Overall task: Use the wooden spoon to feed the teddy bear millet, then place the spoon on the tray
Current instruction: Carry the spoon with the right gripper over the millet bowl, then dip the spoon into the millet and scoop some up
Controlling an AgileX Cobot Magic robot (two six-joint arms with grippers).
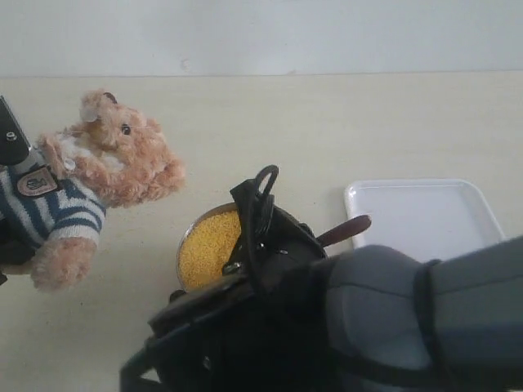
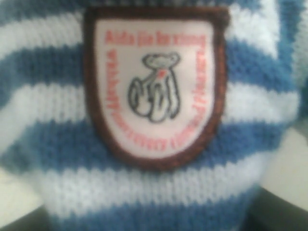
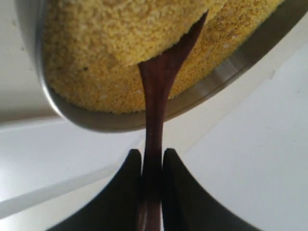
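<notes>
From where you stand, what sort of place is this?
Probably a robot test bench, not a home: a plain pale tabletop against a blank white wall, with staged props, a fluffy light-brown teddy bear, a round metal bowl of yellow millet and a flat white plastic tray.

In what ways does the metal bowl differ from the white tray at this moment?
The bowl is round and of shiny metal; the tray is rectangular and white, with rounded corners. The bowl is heaped with millet and the wooden spoon dips into it; the tray's visible part holds nothing. Both sit on the table, partly hidden by the right arm.
</notes>
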